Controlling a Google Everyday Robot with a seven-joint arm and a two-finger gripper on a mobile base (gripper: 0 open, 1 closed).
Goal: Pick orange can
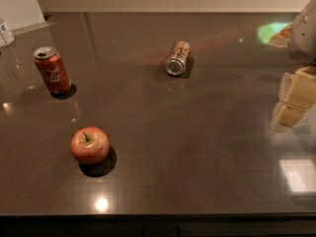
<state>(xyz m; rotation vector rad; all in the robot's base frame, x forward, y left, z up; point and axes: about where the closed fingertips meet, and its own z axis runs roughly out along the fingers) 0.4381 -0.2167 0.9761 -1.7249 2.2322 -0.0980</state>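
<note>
While the gripper [295, 101] sits at the 3 o'clock edge of the frame, over the right side of the dark counter [197, 147], it's well apart from everything on the surface. Only tan blocks show, with a grey bit of arm [303, 33] above them, both partly cut off by the frame edge. It's fully open.

Orange can [177, 58] is at roughly 12 o'clock from counter centre, a touch right, lying on its side. Its silver end faces toward 7 o'clock and the mottled orange-tan body points back toward 1 o'clock. A faint reflection of it shows on the counter just below. From the can, the gripper is at about 4 o'clock, with a clear gap between them.

Red Coca-Cola can [52, 70] stands upright at 10 o'clock, tab end up, well apart from the orange can. Apple [89, 144] is at 8 o'clock, stem up, at 5 o'clock from the red can and not touching it. White object [5, 32] is clipped at the far 10 o'clock corner; can't identify it. Green glow [271, 31] lies on the counter at 2 o'clock, near the arm.
</note>
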